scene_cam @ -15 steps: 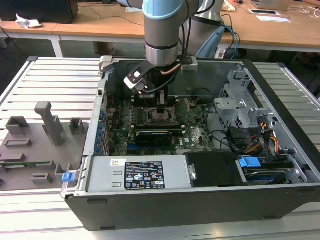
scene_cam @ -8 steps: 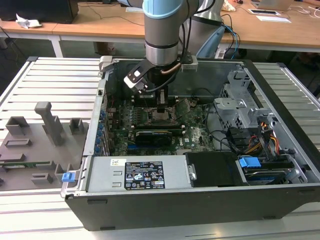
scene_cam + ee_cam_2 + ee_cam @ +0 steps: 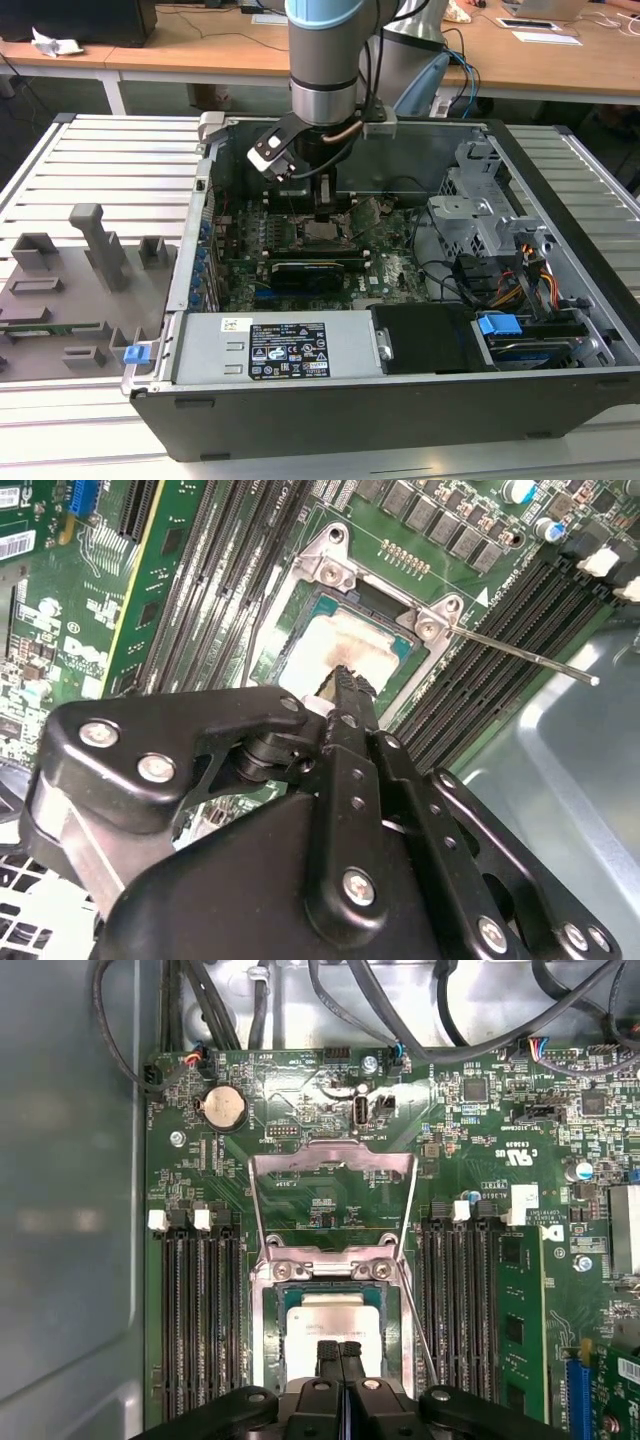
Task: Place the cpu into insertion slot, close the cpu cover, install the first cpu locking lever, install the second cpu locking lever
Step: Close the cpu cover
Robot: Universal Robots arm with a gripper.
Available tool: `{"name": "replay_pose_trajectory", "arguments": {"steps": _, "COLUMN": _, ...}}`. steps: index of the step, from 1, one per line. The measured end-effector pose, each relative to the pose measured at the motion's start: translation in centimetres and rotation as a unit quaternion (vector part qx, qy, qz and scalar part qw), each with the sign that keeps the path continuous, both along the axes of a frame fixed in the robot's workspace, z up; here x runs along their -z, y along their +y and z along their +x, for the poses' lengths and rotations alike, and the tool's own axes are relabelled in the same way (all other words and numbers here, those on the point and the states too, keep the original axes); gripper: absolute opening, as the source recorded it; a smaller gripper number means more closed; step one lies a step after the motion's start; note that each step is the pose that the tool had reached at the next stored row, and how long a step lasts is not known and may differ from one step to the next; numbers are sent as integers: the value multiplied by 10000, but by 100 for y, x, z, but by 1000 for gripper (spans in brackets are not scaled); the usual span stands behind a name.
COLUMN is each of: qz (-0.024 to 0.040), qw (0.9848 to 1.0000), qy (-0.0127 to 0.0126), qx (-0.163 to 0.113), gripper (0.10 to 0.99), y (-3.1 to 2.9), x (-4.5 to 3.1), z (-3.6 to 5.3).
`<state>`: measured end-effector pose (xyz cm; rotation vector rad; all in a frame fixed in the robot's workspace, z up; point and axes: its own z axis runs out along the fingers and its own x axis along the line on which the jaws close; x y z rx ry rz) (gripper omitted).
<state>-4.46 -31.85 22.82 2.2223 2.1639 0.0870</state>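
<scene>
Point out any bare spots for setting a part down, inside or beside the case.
Free: the slatted table beyond the grey fixture, and the bare case panel beside the memory slots. Crowded: around the cpu under the gripper, and the cabled drive cage.

The black metal gripper [image 3: 340,1345] hides the near edge of the pale silvery square chip [image 3: 333,1317] seated in the metal-framed square socket [image 3: 300,1292]. In the second wrist view its body covers the socket's near half.
</scene>
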Motion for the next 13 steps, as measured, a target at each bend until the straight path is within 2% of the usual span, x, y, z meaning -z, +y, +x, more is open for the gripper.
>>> {"name": "replay_pose_trajectory", "arguments": {"steps": 2, "qz": -16, "qw": 10000, "qy": 0, "qx": 1, "gripper": 106, "y": 0, "x": -35, "z": 0}}
{"name": "replay_pose_trajectory", "arguments": {"steps": 5, "qz": -18, "qw": 10000, "qy": 0, "qx": 1, "gripper": 106, "y": 0, "x": -141, "z": 0}}
{"name": "replay_pose_trajectory", "arguments": {"steps": 6, "qz": -17, "qw": 10000, "qy": -1, "qx": 1, "gripper": 106, "y": 0, "x": -242, "z": 0}}
{"name": "replay_pose_trajectory", "arguments": {"steps": 7, "qz": -19, "qw": 10000, "qy": 0, "qx": 1, "gripper": 106, "y": 0, "x": -375, "z": 0}}
{"name": "replay_pose_trajectory", "arguments": {"steps": 8, "qz": -19, "qw": 10000, "qy": 0, "qx": 0, "gripper": 106, "y": 0, "x": -422, "z": 0}}
{"name": "replay_pose_trajectory", "arguments": {"steps": 10, "qz": -18, "qw": 10000, "qy": -1, "qx": -1, "gripper": 106, "y": -4, "x": -439, "z": 0}}
{"name": "replay_pose_trajectory", "arguments": {"steps": 13, "qz": -19, "qw": 10000, "qy": 0, "qx": 1, "gripper": 106, "y": -52, "x": -440, "z": -1}}
